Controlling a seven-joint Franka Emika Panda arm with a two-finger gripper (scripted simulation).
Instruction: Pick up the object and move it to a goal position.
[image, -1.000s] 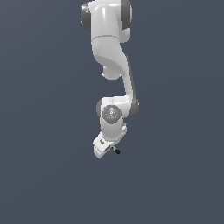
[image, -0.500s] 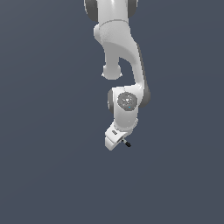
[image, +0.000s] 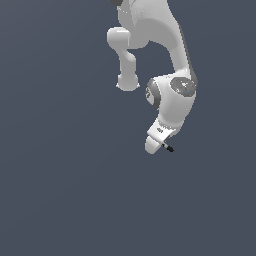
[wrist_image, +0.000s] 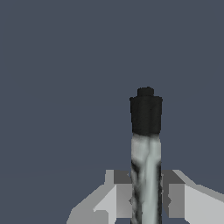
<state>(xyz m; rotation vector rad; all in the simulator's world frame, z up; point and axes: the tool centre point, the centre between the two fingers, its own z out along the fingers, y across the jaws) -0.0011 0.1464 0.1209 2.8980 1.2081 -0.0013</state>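
Note:
The object is a thin rod with a grey shaft and a black tip. In the wrist view the rod (wrist_image: 146, 166) stands between my two fingers, its black tip pointing away from the camera. My gripper (wrist_image: 146, 197) is shut on its shaft. In the exterior view the rod (image: 168, 147) pokes out as a small dark tip at the end of the white hand, toward the exterior view's right. My gripper (image: 161, 145) hangs in the air below the bent white arm (image: 170, 65). The fingers themselves are hidden by the hand in this view.
Only a flat dark grey-blue background (image: 60, 175) shows around the arm in both views. No goal marker, table edge or other object is in view.
The arm has swung toward the exterior view's right and lifted slightly, carrying the rod. The hand has turned, and the rod's black tip now points right and slightly down.

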